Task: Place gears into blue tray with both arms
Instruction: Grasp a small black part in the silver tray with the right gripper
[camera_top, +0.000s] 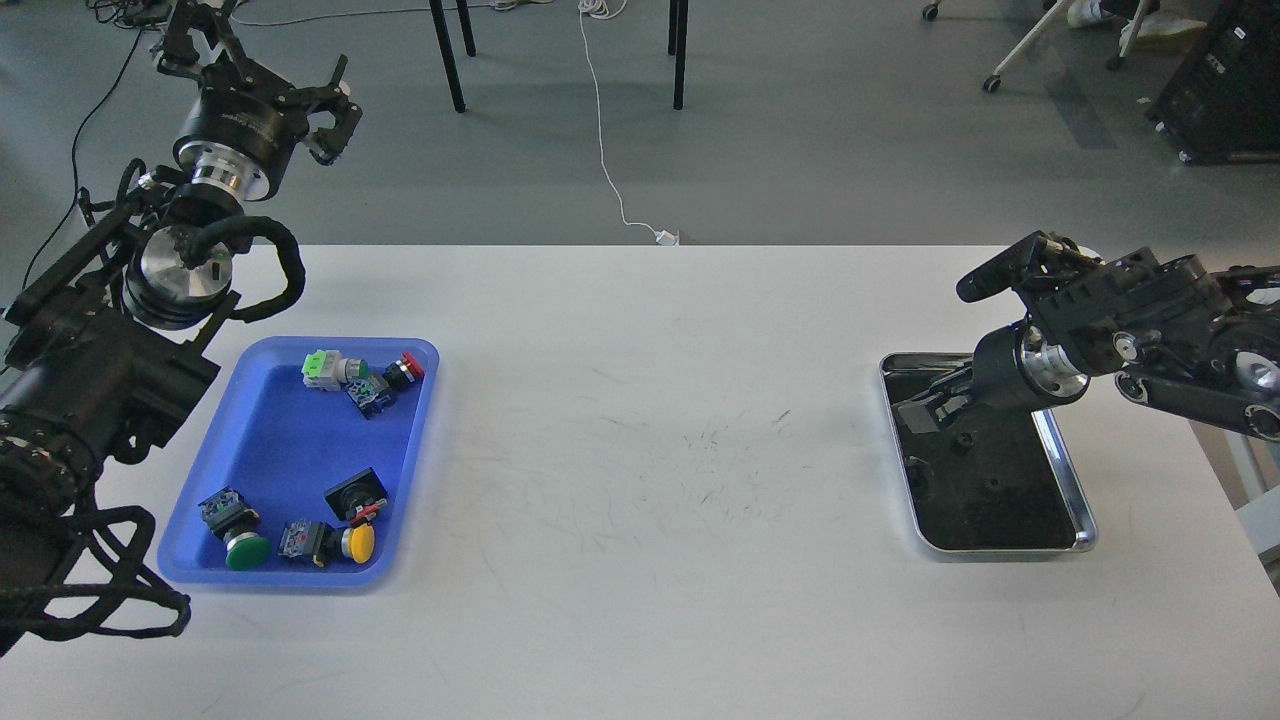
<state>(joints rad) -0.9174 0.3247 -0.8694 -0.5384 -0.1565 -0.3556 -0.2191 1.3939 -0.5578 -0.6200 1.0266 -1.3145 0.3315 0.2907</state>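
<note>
Nearest me, blue tray (262, 462) at table left holds only push-button switches (362, 378). Steel tray (1084, 520) on right: two gears (993, 483) on its dark floor, R gripper (922, 412) low inside, fingers' spacing unclear. Furthest, L gripper (322, 112) raised, fingers apart, empty.

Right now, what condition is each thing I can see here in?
Blue tray: holds push-button switches, no gears visible.
Steel tray: right gripper lowered inside.
Gears: lying in the steel tray.
Left gripper: raised, open, empty.
</note>
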